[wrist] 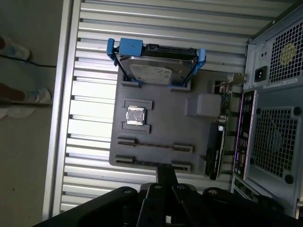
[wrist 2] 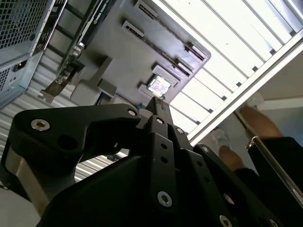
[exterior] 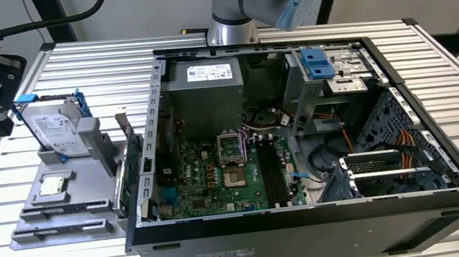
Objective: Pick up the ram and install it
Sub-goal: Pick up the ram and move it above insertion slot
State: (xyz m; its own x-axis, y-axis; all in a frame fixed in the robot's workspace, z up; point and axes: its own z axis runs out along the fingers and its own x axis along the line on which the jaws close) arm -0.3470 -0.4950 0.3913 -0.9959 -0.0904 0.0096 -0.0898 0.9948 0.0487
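The ram (wrist: 156, 144) appears to be the thin strip standing on edge in the gray tray (wrist: 161, 113), held between small brackets at each end. It lies below the claw (wrist: 165, 172) and just ahead of its tip. The claw hangs above the tray with its fingers pressed together, and nothing shows between them. Beyond the ram, farther from the claw, sit a square chip (wrist: 135, 116) and a hard drive (wrist: 156, 66) in a blue frame. A green card (wrist: 218, 142) stands on edge off to one side, against the open computer case (wrist: 274, 118).

The main risk is the thin target. Coming down closed, the tip would probably press on the ram's top edge rather than straddle it. If the fingers open off-centre, one could strike a bracket or slip off the board. A tilted lift could jam the ram in its brackets. The black slots (exterior: 271, 175) inside the case are well apart from the claw, so a loose grip could let the ram shift on the way.
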